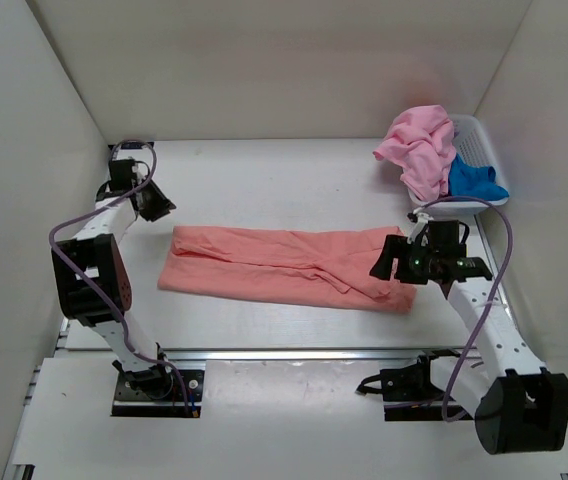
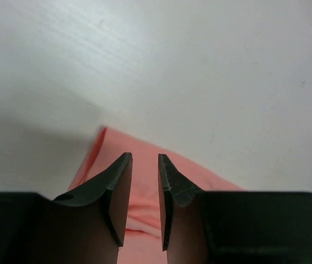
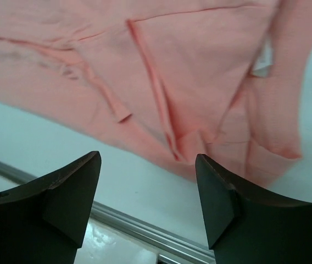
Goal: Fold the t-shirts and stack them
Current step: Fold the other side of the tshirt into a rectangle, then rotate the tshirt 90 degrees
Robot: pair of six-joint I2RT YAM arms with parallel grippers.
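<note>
Black jaws on my left gripper (image 2: 143, 158) stand narrowly apart, empty, just beside the salmon-coral t-shirt's (image 1: 284, 265) left end. I see it folded into a long strip mid-table. My right gripper (image 3: 148, 158) hovers wide open over its right end.
</note>
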